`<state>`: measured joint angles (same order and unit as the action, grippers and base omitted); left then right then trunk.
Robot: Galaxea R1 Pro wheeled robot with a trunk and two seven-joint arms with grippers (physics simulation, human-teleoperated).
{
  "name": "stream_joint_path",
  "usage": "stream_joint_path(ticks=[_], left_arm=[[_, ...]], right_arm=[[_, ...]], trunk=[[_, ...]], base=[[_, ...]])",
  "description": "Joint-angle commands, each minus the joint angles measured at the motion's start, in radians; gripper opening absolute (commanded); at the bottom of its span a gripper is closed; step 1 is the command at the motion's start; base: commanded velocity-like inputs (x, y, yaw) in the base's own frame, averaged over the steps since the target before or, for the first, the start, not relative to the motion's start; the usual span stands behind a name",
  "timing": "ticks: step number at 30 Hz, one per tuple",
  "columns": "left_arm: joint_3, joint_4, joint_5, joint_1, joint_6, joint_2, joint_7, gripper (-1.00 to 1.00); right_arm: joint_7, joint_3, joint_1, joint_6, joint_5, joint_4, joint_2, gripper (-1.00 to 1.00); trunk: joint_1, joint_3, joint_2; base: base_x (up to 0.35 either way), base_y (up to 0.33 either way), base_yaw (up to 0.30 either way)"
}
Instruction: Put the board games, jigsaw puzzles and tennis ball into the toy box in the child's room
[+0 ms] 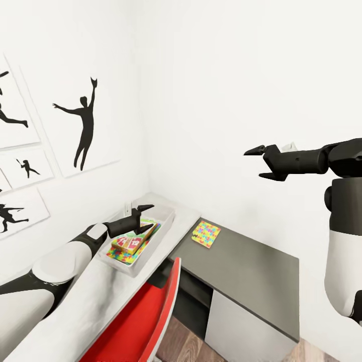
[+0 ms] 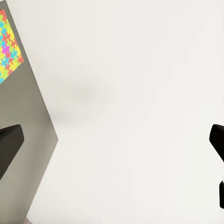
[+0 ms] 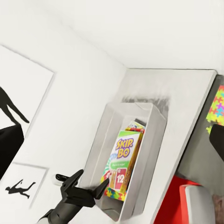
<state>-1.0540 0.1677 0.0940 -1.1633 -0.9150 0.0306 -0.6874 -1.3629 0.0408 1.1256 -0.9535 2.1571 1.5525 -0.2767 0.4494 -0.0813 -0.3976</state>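
Nearest, low in front: red chair (image 1: 146, 322) tucked under the table (image 1: 251, 261). Left gripper (image 1: 143, 217) spread wide, empty, hovering just over the toy box (image 1: 163, 229). Right gripper (image 1: 261, 162) raised at far right, likewise spread, grasping nothing. Inside the box: Skip-Bo board game (image 3: 123, 158) atop a jigsaw puzzle (image 1: 123, 255), long axis along the box. Second jigsaw puzzle (image 1: 206, 234) flat on the grey tabletop, right of the box.

Bright, even light floods the room, washing the white walls (image 1: 216, 90) nearly featureless. Shadows are faint: a soft grey smudge behind the toy box (image 3: 140, 140) and darkness under the grey desk (image 1: 251, 261). Edges look slightly soft, with wide-angle stretching near the corners.
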Motion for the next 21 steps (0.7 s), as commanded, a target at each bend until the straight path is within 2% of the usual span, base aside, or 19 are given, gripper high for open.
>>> stream_joint_path(ticks=[1,11,21], left_arm=[[-0.006,0.001,0.010,-0.001,-0.005,0.002,-0.006,1.00],[-0.006,0.001,0.010,-0.001,-0.005,0.006,-0.006,1.00],[-0.006,0.001,0.010,-0.001,-0.005,0.006,-0.006,1.00]], right_arm=[[-0.010,0.001,0.002,-0.010,0.009,0.000,0.000,1.00],[-0.007,0.001,0.002,-0.013,0.009,-0.001,0.001,1.00],[-0.006,0.001,0.001,-0.014,0.009,-0.002,0.001,1.00]], trunk=[[0.001,-0.002,-0.002],[0.001,-0.001,-0.002],[0.001,0.006,-0.002]], base=[[-0.064,0.046,-0.039],[-0.021,0.015,-0.033],[-0.002,0.001,-0.200]])
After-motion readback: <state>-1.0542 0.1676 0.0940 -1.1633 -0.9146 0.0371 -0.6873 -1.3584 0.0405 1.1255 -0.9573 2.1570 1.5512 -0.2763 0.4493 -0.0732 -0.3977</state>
